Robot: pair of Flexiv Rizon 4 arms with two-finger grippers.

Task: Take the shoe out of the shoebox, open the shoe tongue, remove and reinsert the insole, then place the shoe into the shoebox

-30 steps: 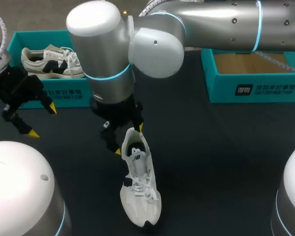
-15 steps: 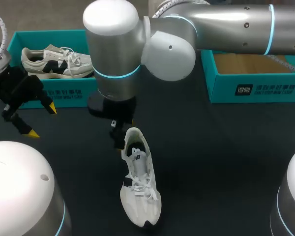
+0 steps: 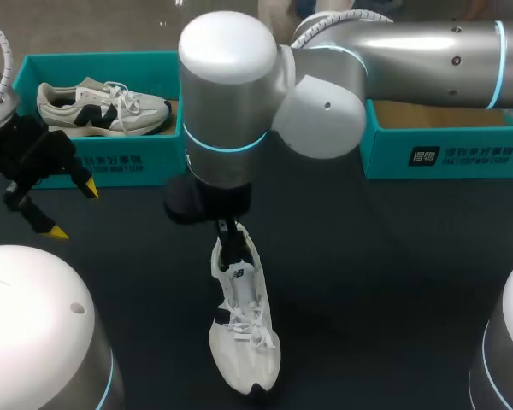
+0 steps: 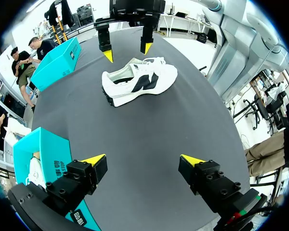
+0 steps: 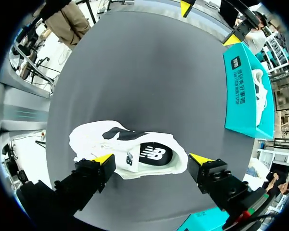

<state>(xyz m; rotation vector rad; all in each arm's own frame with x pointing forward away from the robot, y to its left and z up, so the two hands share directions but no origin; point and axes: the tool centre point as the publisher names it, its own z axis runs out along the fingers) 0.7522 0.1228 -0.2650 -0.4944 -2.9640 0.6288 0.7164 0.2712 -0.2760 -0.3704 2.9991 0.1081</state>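
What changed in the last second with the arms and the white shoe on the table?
The right end effector shifted from beside the heel of the white shoe to over its heel opening, with its fingers open on either side. Nothing was grasped or released. The shoe, the left end effector, the left shoebox and the right shoebox stayed put.

Two shoes (image 3: 244, 333) (image 3: 103, 107), two shoeboxes (image 3: 111, 158) (image 3: 445, 155)

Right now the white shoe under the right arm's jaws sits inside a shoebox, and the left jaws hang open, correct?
No: the head view shows the white shoe under the right arm's jaws lying on the table, outside the shoeboxes; the left jaws hang open.
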